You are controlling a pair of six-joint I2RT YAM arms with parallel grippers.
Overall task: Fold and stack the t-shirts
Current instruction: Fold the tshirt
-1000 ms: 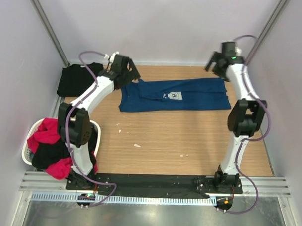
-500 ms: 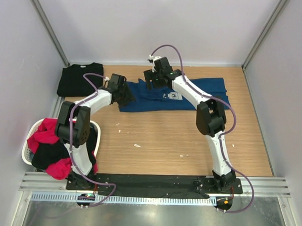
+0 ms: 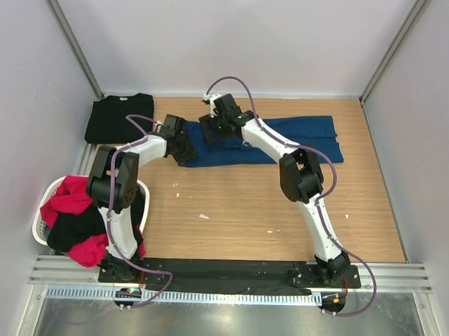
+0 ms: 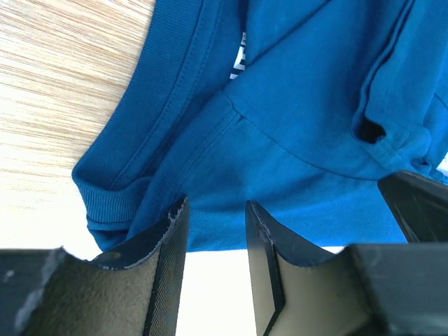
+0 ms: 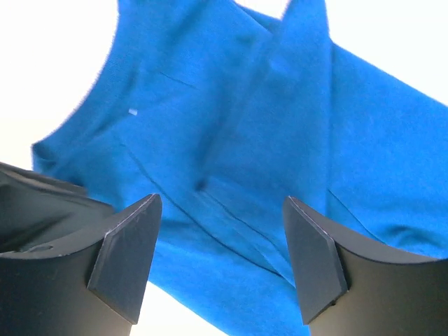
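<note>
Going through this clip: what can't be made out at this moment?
Print on the navy t-shirt: the right arm covers it from above; the left wrist view shows only a sliver.
Garment count in the red and black heap in the basket: tangled, top view only.

Back-left: folded tee (image 3: 119, 117); back-ctr: spread tee (image 3: 303, 137); front-left: basket (image 3: 38, 228) w/ tees (image 3: 70, 207).

The right gripper (image 3: 217, 129) has swung across onto the navy t-shirt (image 3: 299, 138).
</note>
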